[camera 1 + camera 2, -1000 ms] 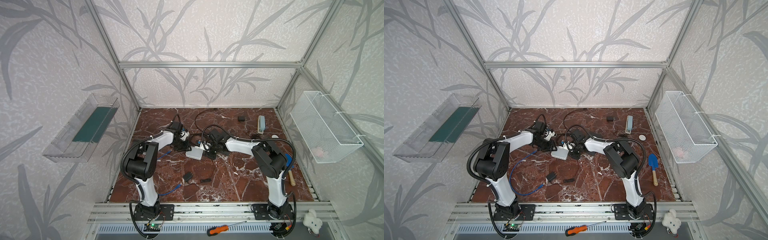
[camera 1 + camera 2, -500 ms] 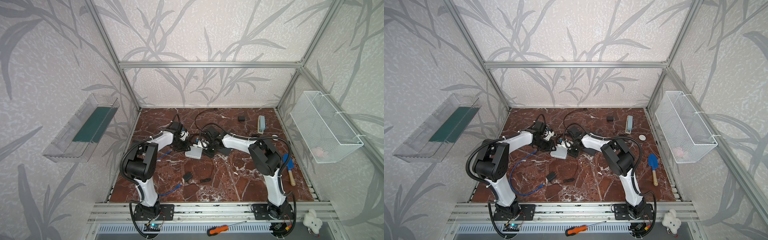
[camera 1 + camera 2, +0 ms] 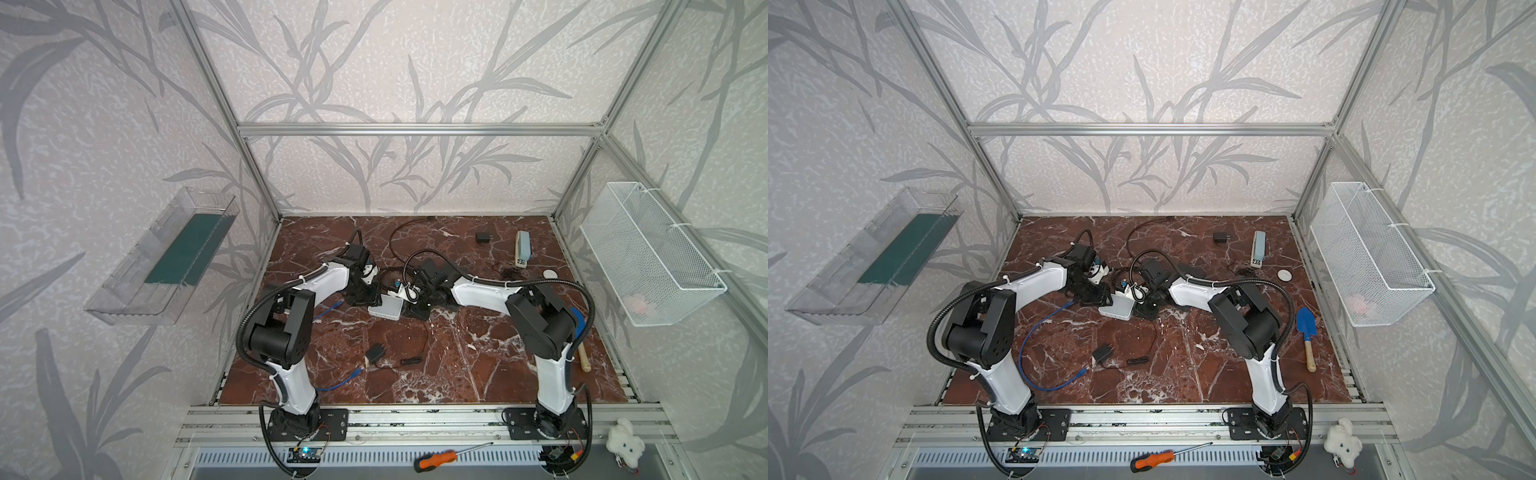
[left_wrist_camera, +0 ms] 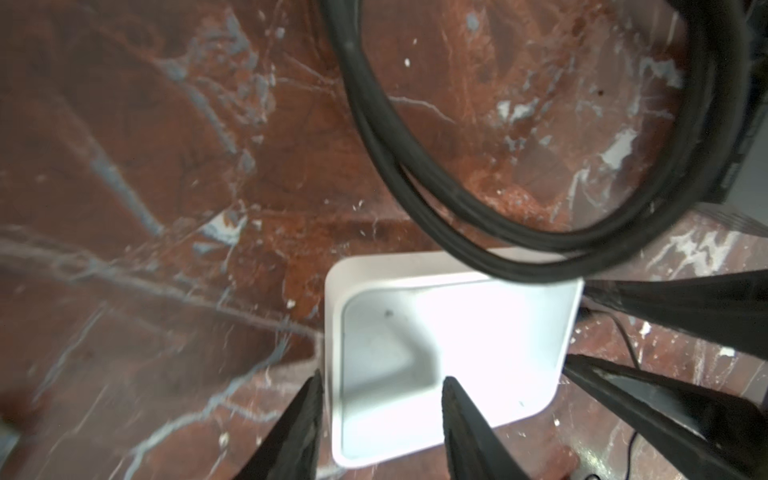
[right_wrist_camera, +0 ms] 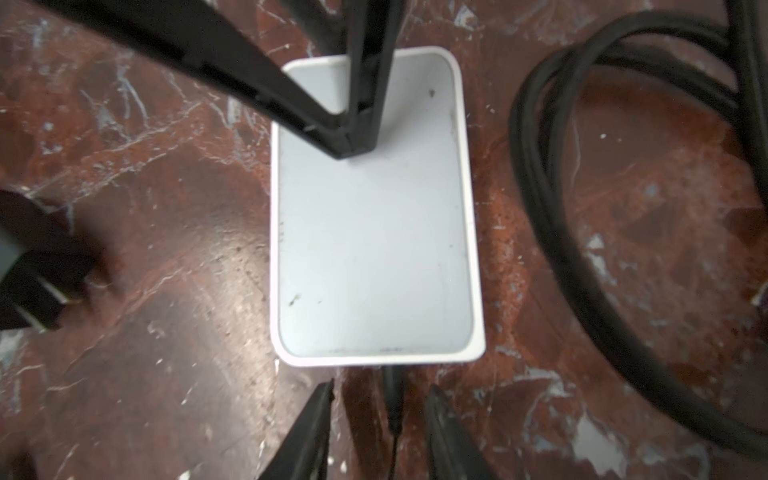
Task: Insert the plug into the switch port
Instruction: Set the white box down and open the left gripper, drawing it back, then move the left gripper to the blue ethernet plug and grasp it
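The white switch box [image 3: 386, 309] [image 3: 1118, 308] lies flat on the marble floor between both arms. In the right wrist view the black plug [image 5: 392, 395] meets the short end of the box [image 5: 374, 232]. The port itself is hidden under the rim. My right gripper [image 5: 380, 397] is open, its fingers either side of the plug without touching it. My left gripper [image 4: 382, 384] is open too, one finger beside the box [image 4: 449, 365] and the other above its top. The thin cord runs forward to the adapter block [image 3: 375, 354].
A thick black cable loop [image 4: 415, 166] [image 5: 561, 249] lies just behind the box. A blue cable [image 3: 1034, 345] curls at the front left. A second black adapter [image 3: 483, 237], a pale blue stapler [image 3: 523, 247] and a blue trowel [image 3: 1306, 328] sit to the right.
Both grippers have opened. The right one has let go of the plug, which stays at the box's end. The right arm has shifted slightly to the right.
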{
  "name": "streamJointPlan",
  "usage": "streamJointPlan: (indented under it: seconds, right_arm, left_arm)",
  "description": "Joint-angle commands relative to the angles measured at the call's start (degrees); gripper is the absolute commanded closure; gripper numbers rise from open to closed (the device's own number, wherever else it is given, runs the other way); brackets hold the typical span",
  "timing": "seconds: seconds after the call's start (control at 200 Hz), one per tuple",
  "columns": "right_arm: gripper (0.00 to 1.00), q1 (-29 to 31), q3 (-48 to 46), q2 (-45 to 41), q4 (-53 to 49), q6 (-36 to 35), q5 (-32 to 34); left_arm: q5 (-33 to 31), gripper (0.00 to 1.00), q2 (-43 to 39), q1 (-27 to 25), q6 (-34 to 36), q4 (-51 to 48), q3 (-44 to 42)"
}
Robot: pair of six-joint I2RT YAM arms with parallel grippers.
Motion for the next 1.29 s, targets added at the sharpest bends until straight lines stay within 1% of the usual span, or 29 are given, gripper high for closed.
streamJointPlan:
  seconds: [0.0, 0.13, 0.26, 0.29, 0.32, 0.37, 0.4, 0.445, 0.515, 0.555, 0.585, 0.75, 0.815, 0.88, 0.975, 1.105, 1.185, 1.29]
  right_arm:
    - [0.58, -0.30, -2.28, -5.73, 1.47, 1.99, -0.30]
    - [0.57, -0.34, -4.52, -8.81, 0.42, 4.12, 0.70]
    - [0.56, -0.56, -5.55, -10.22, 0.75, 6.69, 2.84]
    - [0.56, -0.73, -5.42, -10.24, 0.79, 7.40, 3.56]
    - [0.55, -0.86, -5.23, -10.24, 0.62, 8.09, 4.16]
    - [0.56, -1.17, -4.80, -10.11, 0.39, 9.13, 5.00]
    - [0.55, -1.29, -4.40, -10.00, 0.20, 9.65, 5.39]
    - [0.55, -1.39, -3.82, -9.82, -0.46, 10.38, 6.17]
    - [0.55, -1.48, -3.10, -9.63, -1.22, 11.88, 7.13]
    - [0.55, -1.48, -3.06, -9.54, -1.12, 12.79, 7.97]
    - [0.55, -1.48, -3.22, -9.54, -0.91, 13.58, 8.38]
    - [0.55, -1.48, -4.33, -9.10, -0.12, 17.62, 8.97]
    - [0.55, -1.33, -5.17, -9.03, 0.31, 18.63, 8.86]
    - [0.55, -1.09, -5.75, -8.94, 0.20, 18.95, 9.43]
    - [0.55, -0.79, -6.30, -9.01, -0.08, 19.40, 10.08]
    - [0.55, -0.43, -6.79, -9.19, 0.18, 20.15, 10.55]
    - [0.54, -0.09, -6.67, -9.35, -0.23, 20.27, 10.54]
    - [0.54, 0.10, -6.57, -10.33, -0.89, 19.95, 11.04]
  left_arm:
    - [-4.93, 0.50, -6.95, 0.04, 0.53, -5.03, 2.80]
    - [-8.22, 0.50, -14.26, -0.65, -3.69, -10.13, -0.62]
    - [-7.69, 0.50, -21.22, -3.11, -8.36, -16.24, -7.29]
    - [-7.60, 0.50, -22.25, -4.51, -9.09, -17.90, -8.49]
    - [-9.30, 0.50, -23.61, -6.08, -11.91, -18.41, -9.50]
    - [-5.67, 0.50, -25.85, -8.68, -14.58, -16.71, -12.12]
    - [-5.20, 0.50, -26.64, -9.82, -17.06, -16.72, -13.47]
    - [-6.84, 0.50, -27.32, -11.28, -21.16, -18.41, -15.08]
    - [-9.06, 0.51, -29.02, -13.65, -25.10, -20.49, -18.35]
    - [-12.34, 0.50, -30.46, -17.09, -26.88, -20.70, -18.83]
    - [-13.46, 0.49, -31.32, -19.12, -27.69, -21.10, -18.46]
    - [-13.19, 0.49, -33.69, -21.68, -36.14, -20.22, -23.48]
    - [-12.21, 0.49, -34.61, -22.54, -37.64, -19.02, -26.18]
    - [-13.65, 0.49, -35.61, -24.41, -39.65, -18.60, -27.23]
    - [-15.75, 0.49, -35.02, -24.82, -41.40, -18.18, -28.43]
    - [-16.81, 0.49, -32.13, -24.80, -40.90, -13.89, -30.42]
    - [-16.87, 0.51, -29.76, -24.75, -40.25, -10.61, -31.76]
    - [-17.92, 0.53, -26.71, -24.75, -39.07, -8.66, -32.61]
